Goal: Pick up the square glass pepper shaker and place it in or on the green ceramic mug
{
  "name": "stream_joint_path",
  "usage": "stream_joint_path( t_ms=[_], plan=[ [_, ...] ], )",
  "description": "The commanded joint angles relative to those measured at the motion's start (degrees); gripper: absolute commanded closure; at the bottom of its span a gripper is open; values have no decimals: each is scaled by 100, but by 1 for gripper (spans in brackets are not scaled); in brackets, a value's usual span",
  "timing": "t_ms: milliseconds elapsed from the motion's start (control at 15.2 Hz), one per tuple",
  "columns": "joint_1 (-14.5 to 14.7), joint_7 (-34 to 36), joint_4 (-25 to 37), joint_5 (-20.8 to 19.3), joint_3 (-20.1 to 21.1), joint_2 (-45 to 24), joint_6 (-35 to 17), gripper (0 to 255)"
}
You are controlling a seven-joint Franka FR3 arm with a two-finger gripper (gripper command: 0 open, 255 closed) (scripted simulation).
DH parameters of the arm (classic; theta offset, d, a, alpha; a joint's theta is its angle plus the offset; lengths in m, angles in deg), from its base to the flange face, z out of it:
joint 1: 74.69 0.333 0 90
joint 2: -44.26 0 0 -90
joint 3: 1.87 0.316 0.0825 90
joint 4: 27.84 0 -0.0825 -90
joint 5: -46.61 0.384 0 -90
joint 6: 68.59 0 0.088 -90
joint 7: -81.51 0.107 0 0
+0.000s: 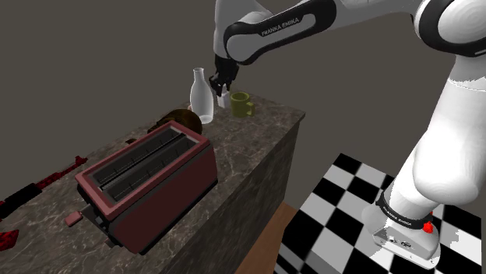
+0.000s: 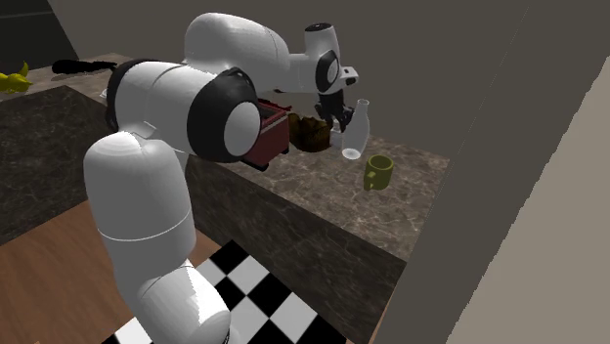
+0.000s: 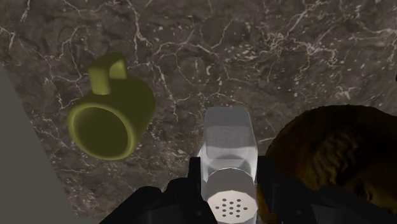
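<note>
The dark veined stone tabletop (image 1: 257, 148) runs away from the stand. Beside it is a floor of black and white squares (image 1: 350, 194). The white arm (image 1: 288, 27) reaches over the tabletop to its far end.

A red toaster (image 1: 148, 183) with two long slots stands at the near end of the tabletop in the shoulder view. Past it lies a brown rounded lump (image 3: 331, 153), and next to that stands a clear bottle (image 1: 201, 97) with a narrow neck. The olive green mug (image 3: 111, 121) stands upright near the far corner, its mouth open upward and its handle pointing away from the bottle.

The pepper shaker (image 3: 226, 143) is clear and square-sided, with a pale cap pierced by small holes. It sits between the bottle and the mug, close to the mug but apart from it. The black pincer (image 3: 228, 173) is closed narrowly on it, one finger against each side just below the cap. Whether its base touches the tabletop cannot be told.
</note>
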Motion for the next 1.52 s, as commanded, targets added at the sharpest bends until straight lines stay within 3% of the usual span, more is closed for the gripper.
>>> stream_joint_path(
  t_ms=[0, 264, 1122, 1452],
  plan=[
    [1, -28, 124, 23, 6, 27, 150, 255],
    [2, -72, 340, 57, 14, 66, 404, 255],
    [-978, -1827, 1476, 644, -471, -475, 848, 255],
    [-983, -1806, 1107, 631, -476, -486, 468, 255]
  ],
)
